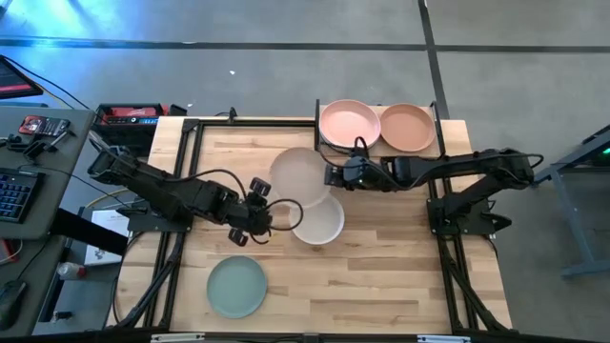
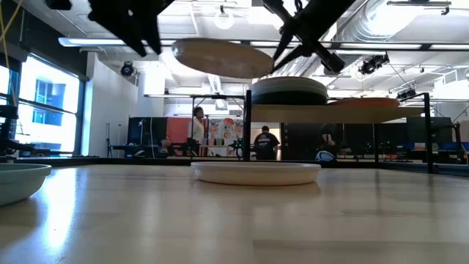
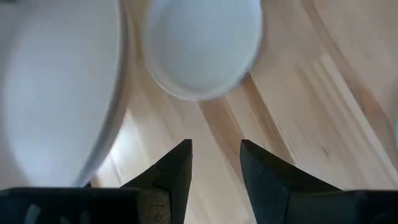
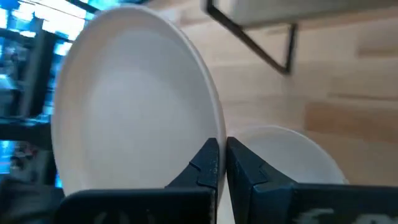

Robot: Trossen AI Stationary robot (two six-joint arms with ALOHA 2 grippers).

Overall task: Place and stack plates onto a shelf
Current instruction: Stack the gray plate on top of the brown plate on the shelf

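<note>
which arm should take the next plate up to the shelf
Right. The right gripper is already shut on the rim of a cream plate held above the table, close to the shelf. The left gripper is open and empty, farther away.

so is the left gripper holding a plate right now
No, the left gripper is open and empty above the table; the right gripper grips the cream plate.

Shelf [image 1: 443, 143] board partly hidden under plates; lifted cream plate [image 1: 300, 176] overlaps tabletop white plate [image 1: 322, 224].
</note>
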